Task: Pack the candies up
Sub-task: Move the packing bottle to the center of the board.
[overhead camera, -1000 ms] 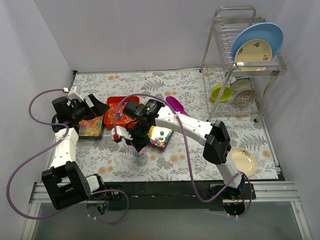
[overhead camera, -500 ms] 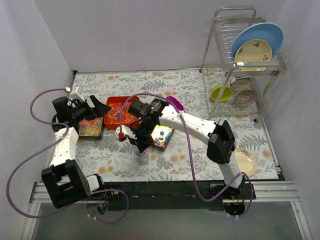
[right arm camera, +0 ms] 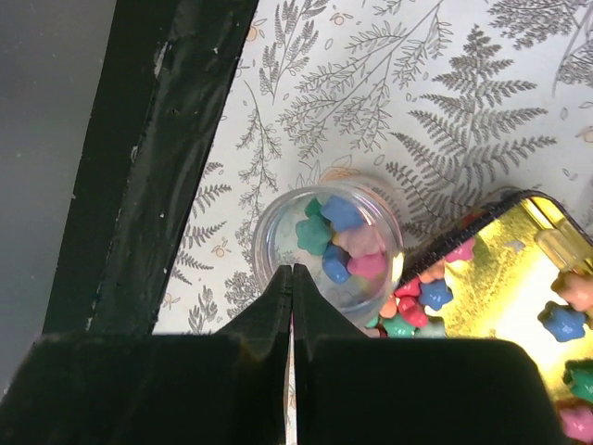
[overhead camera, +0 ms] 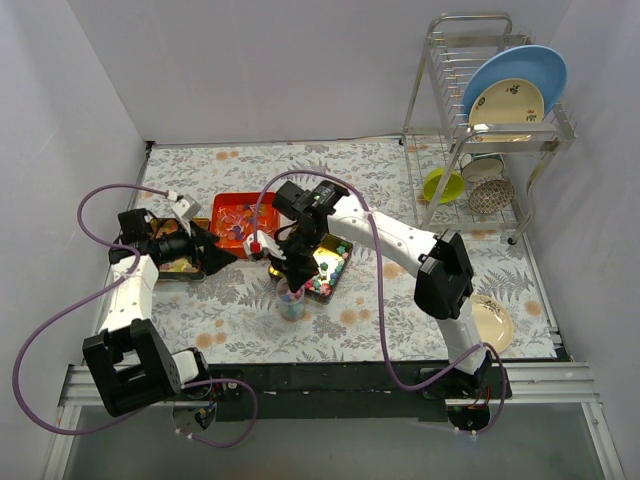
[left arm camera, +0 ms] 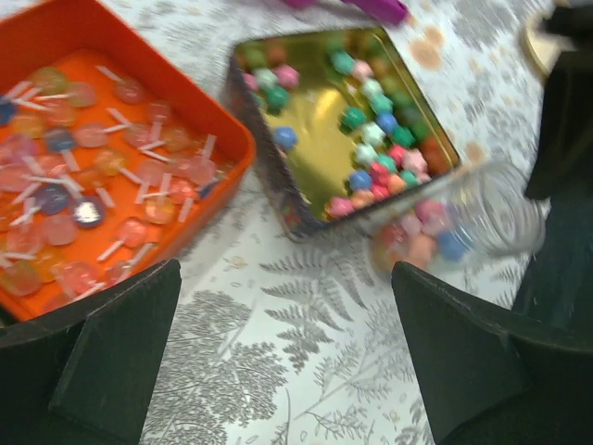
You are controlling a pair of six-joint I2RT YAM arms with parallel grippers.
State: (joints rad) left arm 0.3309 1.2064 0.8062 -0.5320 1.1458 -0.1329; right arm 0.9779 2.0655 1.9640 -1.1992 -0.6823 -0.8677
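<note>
Candies (right arm camera: 334,236) in pink, blue and green lie piled in a clear jar (overhead camera: 291,300). The jar stands upright on the fern-print table (overhead camera: 230,320), nearest the arm bases. The right gripper (right arm camera: 293,271) hangs over the far right rim of the jar, its jaws pressed together with nothing seen between them.

Just beyond and to the right of the jar is a gold tin (left arm camera: 315,158) holding more of the small star-like candies; whether jar and tin touch cannot be told.

To the left, the left gripper (left arm camera: 283,278) hovers above bare table with its jaws wide apart and empty. It is beside a dark tray (overhead camera: 185,270) of mixed-colour sweets that the arm partly hides.

Farther back, an orange tray (left arm camera: 236,139) sits just left of the gold tin, filled with round clear-wrapped pieces. A purple scoop (left arm camera: 371,7) shows just beyond the tin. At the far right, a wire dish rack (overhead camera: 505,140) carries plates and bowls.
</note>
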